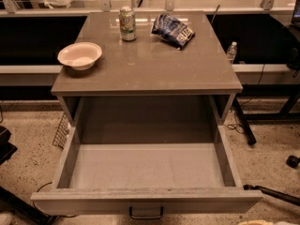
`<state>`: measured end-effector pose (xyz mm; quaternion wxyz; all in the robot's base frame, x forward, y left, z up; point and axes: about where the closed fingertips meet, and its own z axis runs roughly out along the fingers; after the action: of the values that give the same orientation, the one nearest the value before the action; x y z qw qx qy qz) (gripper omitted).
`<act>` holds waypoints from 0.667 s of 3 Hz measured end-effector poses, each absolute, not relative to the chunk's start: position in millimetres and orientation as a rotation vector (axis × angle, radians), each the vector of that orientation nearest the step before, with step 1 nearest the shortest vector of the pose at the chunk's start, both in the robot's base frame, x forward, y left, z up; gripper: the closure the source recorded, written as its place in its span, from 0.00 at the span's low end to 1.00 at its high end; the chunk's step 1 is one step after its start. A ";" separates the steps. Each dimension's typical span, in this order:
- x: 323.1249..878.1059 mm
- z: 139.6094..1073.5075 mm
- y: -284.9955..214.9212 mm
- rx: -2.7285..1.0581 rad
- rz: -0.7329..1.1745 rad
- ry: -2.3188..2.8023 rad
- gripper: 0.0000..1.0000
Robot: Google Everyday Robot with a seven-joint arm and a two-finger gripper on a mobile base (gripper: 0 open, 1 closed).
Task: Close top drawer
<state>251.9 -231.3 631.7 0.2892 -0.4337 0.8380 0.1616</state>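
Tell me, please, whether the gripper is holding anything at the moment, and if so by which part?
Nothing that can be seen: the gripper barely shows at the bottom right edge, apart from the open top drawer, whose centre handle is untouched.

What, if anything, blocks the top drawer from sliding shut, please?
Nothing visible does: the top drawer is pulled out with nothing inside, and the bowl, can and bag sit on the cabinet top above. The gripper barely shows at the bottom-right edge.
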 end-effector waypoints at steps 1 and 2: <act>257.2 593.8 -217.7 -1.135 0.523 2.198 0.85; 279.6 586.6 -202.1 -1.155 0.555 2.132 1.00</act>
<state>279.6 -202.1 586.6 0.3214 -0.4396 0.8116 0.2114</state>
